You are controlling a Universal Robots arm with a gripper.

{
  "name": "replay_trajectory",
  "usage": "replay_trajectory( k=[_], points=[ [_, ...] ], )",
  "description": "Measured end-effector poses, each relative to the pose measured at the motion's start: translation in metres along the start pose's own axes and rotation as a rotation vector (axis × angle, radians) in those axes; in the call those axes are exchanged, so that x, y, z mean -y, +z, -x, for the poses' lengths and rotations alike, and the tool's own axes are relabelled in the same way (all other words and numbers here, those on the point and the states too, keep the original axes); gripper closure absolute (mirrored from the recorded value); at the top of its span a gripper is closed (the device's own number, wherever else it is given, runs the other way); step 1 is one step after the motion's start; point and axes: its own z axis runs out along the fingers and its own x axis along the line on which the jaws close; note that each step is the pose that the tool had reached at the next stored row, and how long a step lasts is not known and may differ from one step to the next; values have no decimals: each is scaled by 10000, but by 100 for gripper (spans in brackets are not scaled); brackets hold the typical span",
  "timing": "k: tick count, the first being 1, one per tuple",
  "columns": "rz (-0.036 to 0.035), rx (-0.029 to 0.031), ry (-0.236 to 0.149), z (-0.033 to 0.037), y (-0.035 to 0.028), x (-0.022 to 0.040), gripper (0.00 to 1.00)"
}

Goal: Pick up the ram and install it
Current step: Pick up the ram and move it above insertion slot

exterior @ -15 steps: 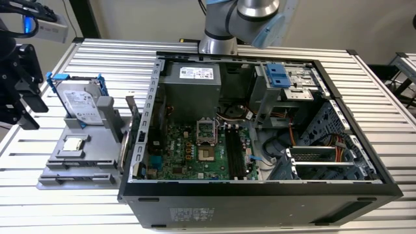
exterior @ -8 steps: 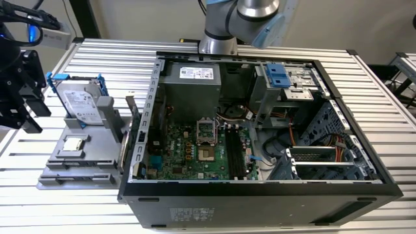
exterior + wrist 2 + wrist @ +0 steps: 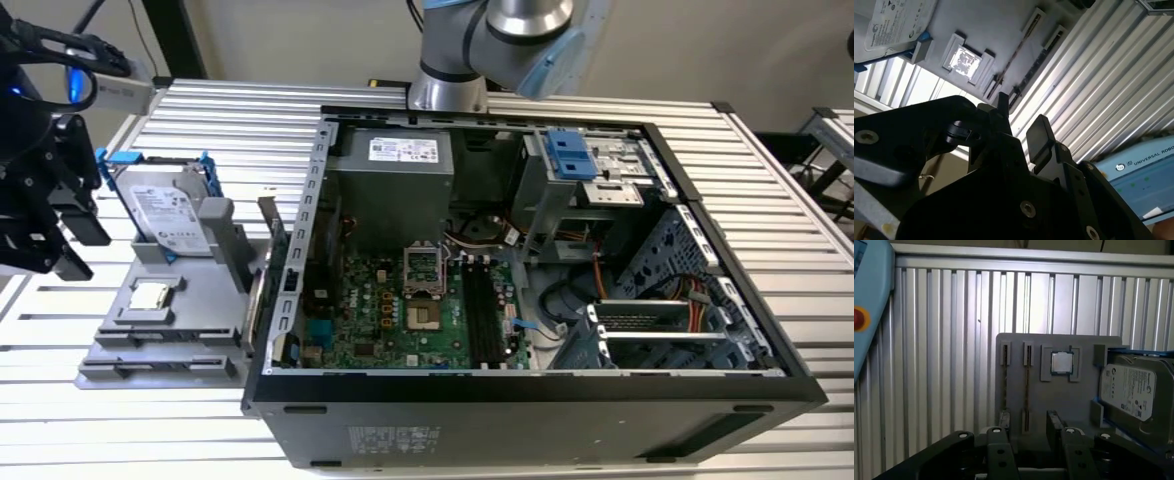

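The ram (image 3: 1026,385) is a thin dark stick standing on edge in the grey holder (image 3: 1074,400), in the groove nearest the processor chip (image 3: 1061,362). In the second wrist view the ram (image 3: 1015,52) runs as a narrow brownish line. My gripper (image 3: 1029,422) hovers over the near end of that groove, open, with nothing between its black fingers (image 3: 1054,421). The second wrist view also shows the gripper (image 3: 1021,117) clear of the holder. In the exterior view the gripper (image 3: 83,250) hangs at the left, beside the grey holder (image 3: 187,330).
The open computer case (image 3: 534,390) lies at centre right, its motherboard (image 3: 387,320) carrying long black slots (image 3: 487,315). A silver hard drive (image 3: 174,210) in a blue frame stands on the holder. A blue pendant (image 3: 869,300) lies on the slatted aluminium table (image 3: 944,340).
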Motion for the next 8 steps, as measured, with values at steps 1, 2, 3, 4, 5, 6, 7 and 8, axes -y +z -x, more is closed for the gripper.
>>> replay_trajectory(
  k=[1, 2, 3, 4, 5, 6, 7, 8],
  points=[
    [-1, -1, 8, -1, 19, 0, 0],
    [0, -3, 18, -1, 37, 0, 0],
    [-1, -4, 34, -1, 55, 0, 0],
    [-2, -5, 53, -2, 73, 1, 0],
    [-2, -5, 77, -2, 91, 1, 0],
    [-3, -7, 110, -3, 110, 1, 0],
    [-4, -6, 155, -4, 128, 0, 0],
    [-4, -6, 209, -6, 147, -1, 0]
  ],
)
